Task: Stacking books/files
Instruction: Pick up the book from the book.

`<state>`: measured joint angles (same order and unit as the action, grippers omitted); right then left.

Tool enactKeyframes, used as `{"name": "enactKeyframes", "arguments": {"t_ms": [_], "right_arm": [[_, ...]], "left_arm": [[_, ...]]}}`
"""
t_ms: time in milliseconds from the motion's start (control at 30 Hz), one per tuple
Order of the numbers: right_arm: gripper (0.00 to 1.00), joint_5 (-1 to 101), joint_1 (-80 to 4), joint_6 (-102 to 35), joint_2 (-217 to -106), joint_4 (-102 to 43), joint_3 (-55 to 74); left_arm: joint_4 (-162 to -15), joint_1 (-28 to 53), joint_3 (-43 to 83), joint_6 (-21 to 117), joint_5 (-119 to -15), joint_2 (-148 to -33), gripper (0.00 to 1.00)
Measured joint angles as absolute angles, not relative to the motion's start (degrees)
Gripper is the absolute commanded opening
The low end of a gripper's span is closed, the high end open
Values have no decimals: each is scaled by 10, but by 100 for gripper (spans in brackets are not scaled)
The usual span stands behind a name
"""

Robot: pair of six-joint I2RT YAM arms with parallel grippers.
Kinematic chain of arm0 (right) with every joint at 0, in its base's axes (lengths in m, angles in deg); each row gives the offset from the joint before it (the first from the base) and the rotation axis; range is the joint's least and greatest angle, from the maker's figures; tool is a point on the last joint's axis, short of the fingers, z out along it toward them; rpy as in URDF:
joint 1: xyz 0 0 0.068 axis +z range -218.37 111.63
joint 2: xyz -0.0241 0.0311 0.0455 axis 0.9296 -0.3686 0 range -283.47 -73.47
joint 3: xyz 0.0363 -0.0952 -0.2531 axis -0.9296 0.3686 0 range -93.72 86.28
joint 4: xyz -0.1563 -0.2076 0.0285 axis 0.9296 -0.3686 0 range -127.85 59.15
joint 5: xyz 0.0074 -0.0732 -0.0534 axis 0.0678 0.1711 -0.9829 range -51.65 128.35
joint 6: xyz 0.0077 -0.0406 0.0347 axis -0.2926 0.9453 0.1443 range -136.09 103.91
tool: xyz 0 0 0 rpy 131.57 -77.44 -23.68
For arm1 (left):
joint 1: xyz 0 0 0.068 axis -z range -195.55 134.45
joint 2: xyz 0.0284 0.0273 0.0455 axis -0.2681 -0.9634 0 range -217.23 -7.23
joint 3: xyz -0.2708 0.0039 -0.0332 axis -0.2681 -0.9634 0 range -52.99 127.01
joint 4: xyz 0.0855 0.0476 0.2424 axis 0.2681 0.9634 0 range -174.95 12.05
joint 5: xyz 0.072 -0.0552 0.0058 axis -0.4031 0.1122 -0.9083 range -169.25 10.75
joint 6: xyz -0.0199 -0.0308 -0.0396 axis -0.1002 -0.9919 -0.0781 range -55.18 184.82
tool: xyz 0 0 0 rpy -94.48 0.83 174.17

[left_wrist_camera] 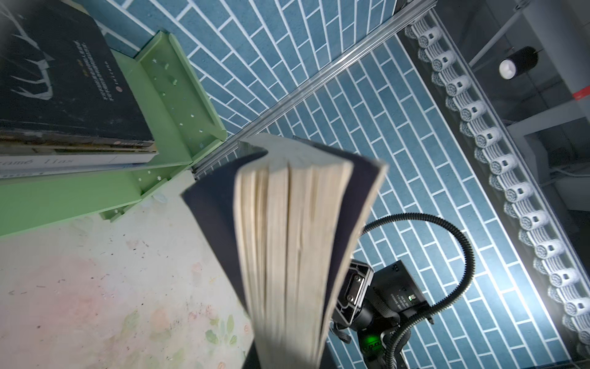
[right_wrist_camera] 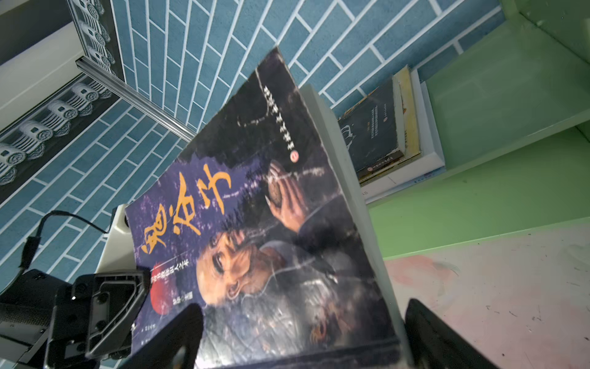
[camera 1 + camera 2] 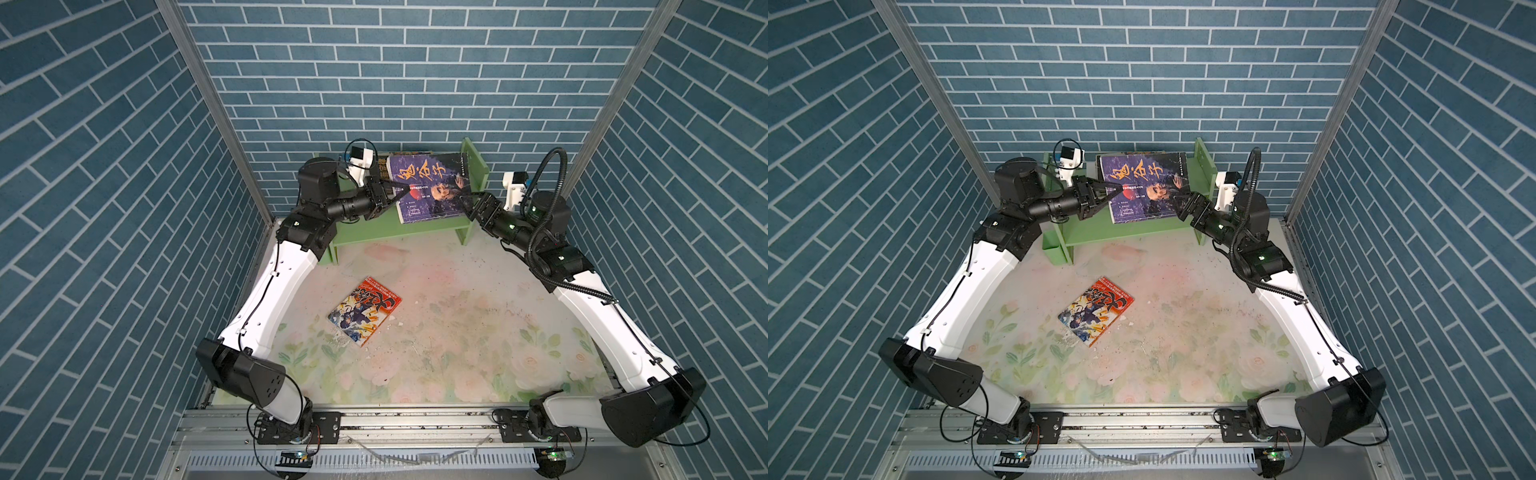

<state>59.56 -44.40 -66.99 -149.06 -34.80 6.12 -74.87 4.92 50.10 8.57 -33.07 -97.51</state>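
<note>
Purple book (image 3: 430,187) hangs tilted above the green shelf (image 3: 365,233), clamped at one edge by the left end effector (image 3: 398,192); right end effector (image 3: 470,203) jaws apart at the opposite edge. Likely light, floppy: grip the whole block.

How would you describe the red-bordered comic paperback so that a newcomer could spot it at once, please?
Find the light green wooden shelf against the blue brick back wall, then drop to the floral-printed tabletop before it. The red-bordered comic paperback lies flat there, askew, left of the middle. It is the only book on the table; the purple paperback is held up at the shelf.
</note>
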Motion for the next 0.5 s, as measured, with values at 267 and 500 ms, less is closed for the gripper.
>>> {"name": "enactKeyframes", "arguments": {"t_ms": [267,500], "right_arm": [[96,599,-456,-689,-1488,-339,67],[84,621,-467,-733,-1514,-268,67]], "left_arm": [[-800,48,512,56,-320,-988,5],[-818,48,513,38,-309,-988,5]]}}
